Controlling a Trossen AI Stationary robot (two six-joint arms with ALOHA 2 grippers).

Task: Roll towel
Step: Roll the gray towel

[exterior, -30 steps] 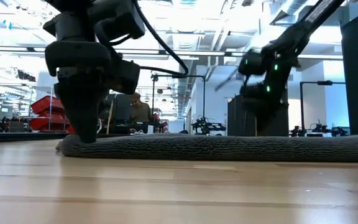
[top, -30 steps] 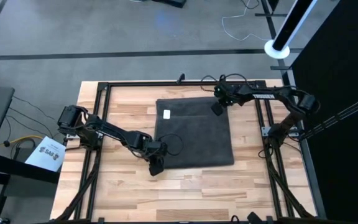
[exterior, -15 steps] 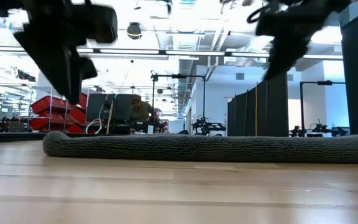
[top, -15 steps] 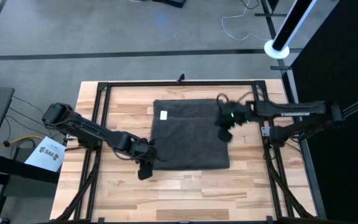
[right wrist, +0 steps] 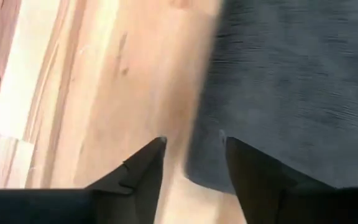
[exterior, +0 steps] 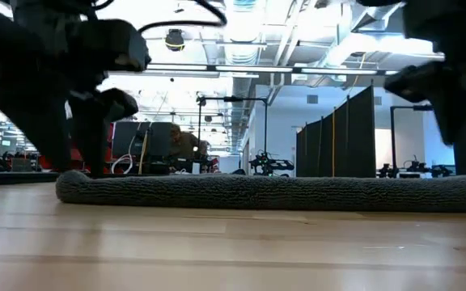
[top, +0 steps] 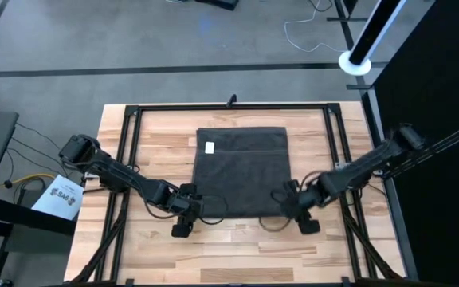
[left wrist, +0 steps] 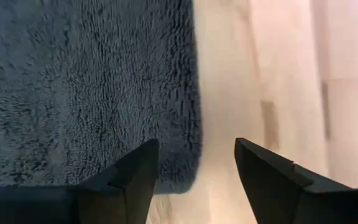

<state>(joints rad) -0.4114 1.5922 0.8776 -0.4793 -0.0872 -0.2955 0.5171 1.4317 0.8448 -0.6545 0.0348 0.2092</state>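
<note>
Towel (top: 242,171) first: in the high view one charcoal terry cloth lies flat at the centre of the wooden table (top: 158,251), with one small white label (top: 210,147) near its upper left. I judge the rolling not begun; no part is curled over, so the whole roll is left to do. My left gripper (top: 183,215) sits at the lower-left corner of the cloth and my right gripper (top: 300,214) at the lower-right corner, one at each, two arms in all.

In the low view the towel (exterior: 273,192) shows as a single flat grey band across the middle of the frame, with my dark arms blurred at the left and right edges.

My left wrist view shows my two fingers (left wrist: 135,177) parted, holding nothing, straddling the towel's (left wrist: 86,87) corner edge at the bottom of the frame.

My right wrist view shows the same: fingers (right wrist: 145,171) spread and empty, the towel's (right wrist: 297,81) corner lying between them, bare wood to the left.
</note>
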